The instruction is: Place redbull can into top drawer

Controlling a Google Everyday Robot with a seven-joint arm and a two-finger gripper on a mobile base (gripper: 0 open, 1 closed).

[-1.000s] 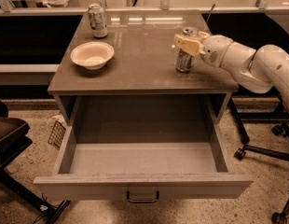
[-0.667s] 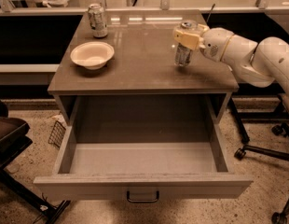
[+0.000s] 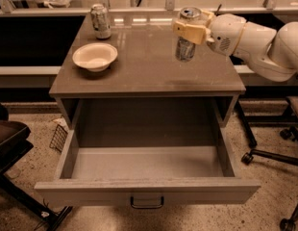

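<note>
Camera view | gripper at tabletop right rear, jaws clamped on redbull can | top drawer open | carry and release left to do

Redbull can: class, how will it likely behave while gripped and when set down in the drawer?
The redbull can is tall and slim, so it would probably tip easily if set down crooked in the drawer. Its smooth metal looks slippery, and the gripper clamps only its upper part, so it might slide.

Cream gripper around silvery redbull can
</note>
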